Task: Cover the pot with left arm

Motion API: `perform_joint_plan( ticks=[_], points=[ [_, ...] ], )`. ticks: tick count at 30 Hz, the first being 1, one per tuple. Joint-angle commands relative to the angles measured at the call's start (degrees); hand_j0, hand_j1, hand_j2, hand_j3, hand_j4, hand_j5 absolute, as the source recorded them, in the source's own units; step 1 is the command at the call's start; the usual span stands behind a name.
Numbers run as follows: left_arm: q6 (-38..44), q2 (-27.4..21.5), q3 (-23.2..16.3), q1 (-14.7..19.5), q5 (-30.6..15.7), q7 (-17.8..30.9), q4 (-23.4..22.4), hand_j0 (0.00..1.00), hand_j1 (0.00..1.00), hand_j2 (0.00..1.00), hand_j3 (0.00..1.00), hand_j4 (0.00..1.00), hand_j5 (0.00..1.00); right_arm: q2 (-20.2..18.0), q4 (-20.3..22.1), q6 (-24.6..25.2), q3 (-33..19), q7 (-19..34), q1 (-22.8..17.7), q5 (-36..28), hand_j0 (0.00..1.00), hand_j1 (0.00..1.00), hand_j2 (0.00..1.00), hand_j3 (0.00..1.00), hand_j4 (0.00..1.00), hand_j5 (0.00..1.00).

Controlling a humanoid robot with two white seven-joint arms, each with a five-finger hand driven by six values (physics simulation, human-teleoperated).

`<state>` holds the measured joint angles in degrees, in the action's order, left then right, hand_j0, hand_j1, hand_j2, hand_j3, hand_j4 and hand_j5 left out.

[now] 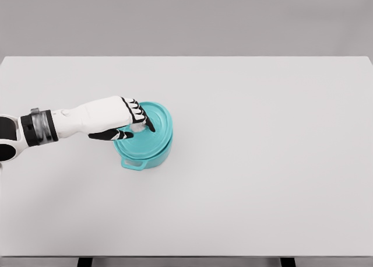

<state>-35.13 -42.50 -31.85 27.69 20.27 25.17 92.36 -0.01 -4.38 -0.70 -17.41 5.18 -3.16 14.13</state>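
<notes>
One arm of mine is in view, the left, coming in from the lower left edge and reaching rightward across the white tabletop (262, 179). Its dark wrist cuff and white forearm lead to my left hand (125, 122), which sits over the left part of a teal lid (156, 127). My fingers (147, 122) are curled down around a pale knob at the lid's middle, the thumb lying dark along the near side and the other fingertips bending over from the far side, so the knob is pinched between them and mostly hidden. Just under the lid is the teal pot (150, 157), standing upright left of the tabletop's middle; its near wall and one small side handle show at the lower left of it. The lid lies over the pot's mouth, tilted slightly and shifted a little toward the far right, and I cannot tell whether it rests fully on the rim. Beyond the pot, the tabletop runs back to a plain grey wall (233, 16).
</notes>
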Motion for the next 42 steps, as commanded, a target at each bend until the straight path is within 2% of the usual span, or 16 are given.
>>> perform_joint_plan(
  ticks=[1,20,35,42],
  points=[
    [0.1,0.0,0.0,0.0,-0.4,0.0,0.0,0.69,0.69,0.69,0.69,0.69,0.69,0.0,0.0,0.0,0.0,0.0,0.0,0.0,1.00,1.00,1.00,1.00,1.00,1.00],
    [0.1,0.0,0.0,-0.4,-0.3,0.0,-0.2,0.72,0.72,0.72,0.72,0.72,0.72,0.0,0.0,0.0,0.0,0.0,0.0,0.0,1.00,1.00,1.00,1.00,1.00,1.00],
    [0.1,0.0,0.0,-0.4,-0.3,0.0,-0.9,0.78,0.78,0.78,0.78,0.78,0.78,0.0,0.0,0.0,0.0,0.0,0.0,0.0,1.00,1.00,1.00,1.00,1.00,1.00],
    [0.1,0.0,0.0,-0.5,-0.3,0.0,-0.9,0.85,0.85,0.85,0.85,0.85,0.85,0.0,0.0,0.0,0.0,0.0,0.0,0.0,1.00,1.00,1.00,1.00,1.00,1.00]
  ],
)
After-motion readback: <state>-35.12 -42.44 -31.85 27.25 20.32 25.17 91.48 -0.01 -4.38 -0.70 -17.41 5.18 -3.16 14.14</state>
